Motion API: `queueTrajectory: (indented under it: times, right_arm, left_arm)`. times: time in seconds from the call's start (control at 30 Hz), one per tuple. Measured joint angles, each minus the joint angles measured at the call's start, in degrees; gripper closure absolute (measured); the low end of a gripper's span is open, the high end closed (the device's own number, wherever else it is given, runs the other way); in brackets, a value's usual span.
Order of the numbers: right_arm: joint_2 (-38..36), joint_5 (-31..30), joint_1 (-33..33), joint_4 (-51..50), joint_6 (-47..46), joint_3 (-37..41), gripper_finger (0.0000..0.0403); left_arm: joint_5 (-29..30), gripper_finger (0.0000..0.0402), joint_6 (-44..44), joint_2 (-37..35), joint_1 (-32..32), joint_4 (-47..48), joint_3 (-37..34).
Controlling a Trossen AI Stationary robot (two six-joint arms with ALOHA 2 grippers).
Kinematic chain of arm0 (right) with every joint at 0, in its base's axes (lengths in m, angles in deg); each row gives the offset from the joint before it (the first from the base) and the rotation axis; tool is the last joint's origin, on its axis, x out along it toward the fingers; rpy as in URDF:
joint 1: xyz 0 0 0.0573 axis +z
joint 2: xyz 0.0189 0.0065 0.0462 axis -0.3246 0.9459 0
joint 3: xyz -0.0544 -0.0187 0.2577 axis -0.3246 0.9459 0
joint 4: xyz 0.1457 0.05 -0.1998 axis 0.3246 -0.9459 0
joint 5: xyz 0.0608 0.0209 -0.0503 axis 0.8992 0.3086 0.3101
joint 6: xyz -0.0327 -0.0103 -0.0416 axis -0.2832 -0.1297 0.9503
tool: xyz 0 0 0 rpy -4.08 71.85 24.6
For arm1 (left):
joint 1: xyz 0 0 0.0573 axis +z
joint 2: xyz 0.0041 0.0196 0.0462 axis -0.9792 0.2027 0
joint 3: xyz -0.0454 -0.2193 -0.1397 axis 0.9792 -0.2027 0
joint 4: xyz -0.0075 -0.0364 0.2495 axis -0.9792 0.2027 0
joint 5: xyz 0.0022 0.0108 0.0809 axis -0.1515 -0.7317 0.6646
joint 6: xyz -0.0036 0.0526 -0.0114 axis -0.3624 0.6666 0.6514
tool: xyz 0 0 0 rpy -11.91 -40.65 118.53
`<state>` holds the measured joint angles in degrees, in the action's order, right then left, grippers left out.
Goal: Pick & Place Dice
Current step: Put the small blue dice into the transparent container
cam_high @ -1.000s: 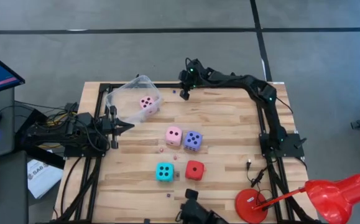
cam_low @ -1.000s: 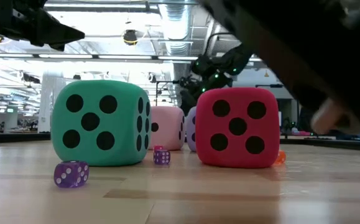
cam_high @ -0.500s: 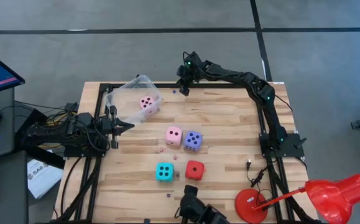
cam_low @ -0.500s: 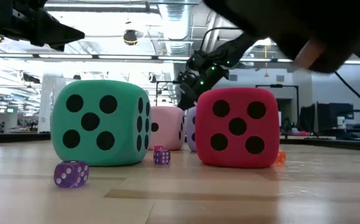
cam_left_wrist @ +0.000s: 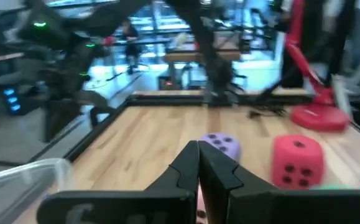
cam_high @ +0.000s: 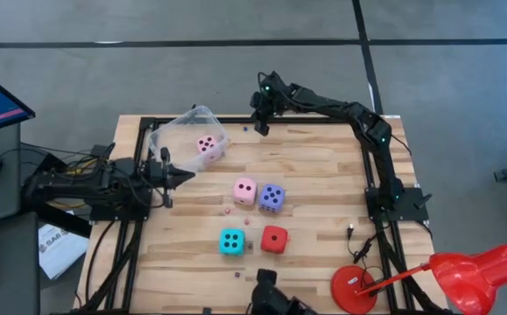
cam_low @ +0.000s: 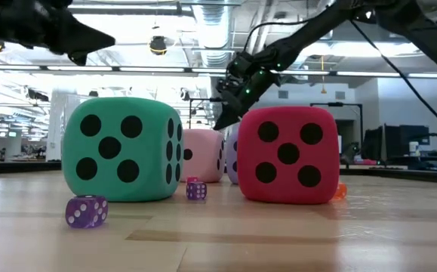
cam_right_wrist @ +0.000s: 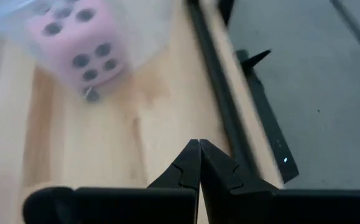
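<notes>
Since a second ago the left tool (cam_high: 186,176) is easing inward — clenched, empty. Right tool (cam_high: 259,128), also clenched, is hovering at the bench's (cam_high: 323,184) far edge. Dice (cam_high: 245,191) are sitting mid-bench, one inside the tub (cam_high: 176,133) — probably light, soft; pinch opposite flat faces.

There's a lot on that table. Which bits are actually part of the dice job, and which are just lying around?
Part of the job:
- pale pink die inside the clear plastic tub
- pale pink die on the table
- violet-blue die
- cyan die
- red die
- clear plastic tub

Just lying about:
- tiny purple dice
- red desk lamp
</notes>
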<state>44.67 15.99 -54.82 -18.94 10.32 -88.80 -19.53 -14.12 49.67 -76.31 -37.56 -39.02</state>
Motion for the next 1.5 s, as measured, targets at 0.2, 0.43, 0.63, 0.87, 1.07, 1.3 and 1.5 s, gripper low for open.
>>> queueTrajectory:
  times: [0.2,0.43,0.63,0.87,1.07,1.3,1.5]
  right_arm:
    - [-2.4,-0.1,3.5,-0.7,2.9,0.9,0.0403]
    - [-7.9,-2.6,4.8,-8.3,2.7,0.9,0.0403]
    - [-12.5,-2.7,5.6,-11.8,0.3,0.9,0.0403]
    - [-16.8,-2.9,5.5,-17.2,-1.5,2.2,0.0403]
    - [-24.7,-10.2,6.7,5.8,-6.3,21.4,0.0403]
    - [-37.8,-10.4,7.4,20.6,-11.8,41.9,0.0403]
    - [-49.9,-10.4,9.4,36.2,-15.3,56.5,0.0403]
  left_arm:
    - [11.6,0.0402,-2.9,9.1,0.0,-2.0,0.0]
    - [16.5,0.0402,-6.5,19.0,0.1,-2.4,4.2]
    - [16.5,0.0402,-6.2,24.7,4.0,-2.4,8.6]
    - [10.2,0.0402,-6.5,26.2,10.1,-2.3,10.8]
    - [6.3,0.0402,-6.1,26.2,13.2,-2.4,12.3]
    - [-0.2,0.0402,-6.1,27.8,17.0,-2.3,13.9]
    - [-0.8,0.0402,-5.3,34.7,19.8,-2.3,17.9]
